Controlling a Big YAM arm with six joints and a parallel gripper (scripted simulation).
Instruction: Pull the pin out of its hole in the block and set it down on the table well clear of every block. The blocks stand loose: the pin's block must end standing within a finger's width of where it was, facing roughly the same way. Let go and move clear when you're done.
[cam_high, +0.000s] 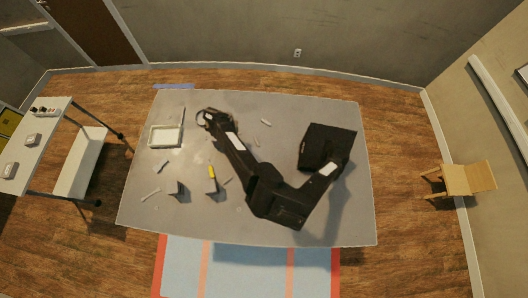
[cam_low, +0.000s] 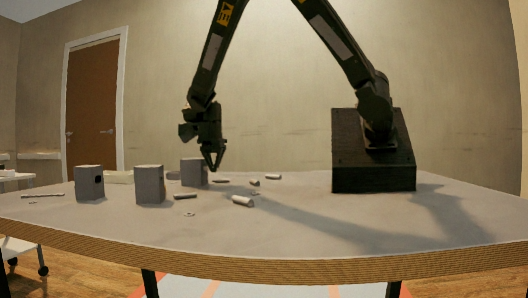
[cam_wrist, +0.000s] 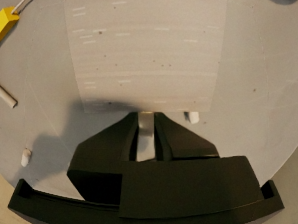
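While gripper (cam_low: 214, 166) hangs tip-down, touching or just beside right edge of far block (cam_low: 194, 172), you see fingers pressed on pale sliver, likely pin (cam_wrist: 147, 141). Pin sits between tips, at block's side. Pin's long axis and hole hidden; pull direction unclear. Top view: arm covers grip.

Beige walls, wood plank floor (cam_high: 400, 150), brown door (cam_low: 90, 105), wooden chair (cam_high: 462, 179), white side table (cam_high: 30, 145)

Top looks straight down; exterior sits low at table (cam_low: 300, 225) edge (both share it); wrist faces downward.
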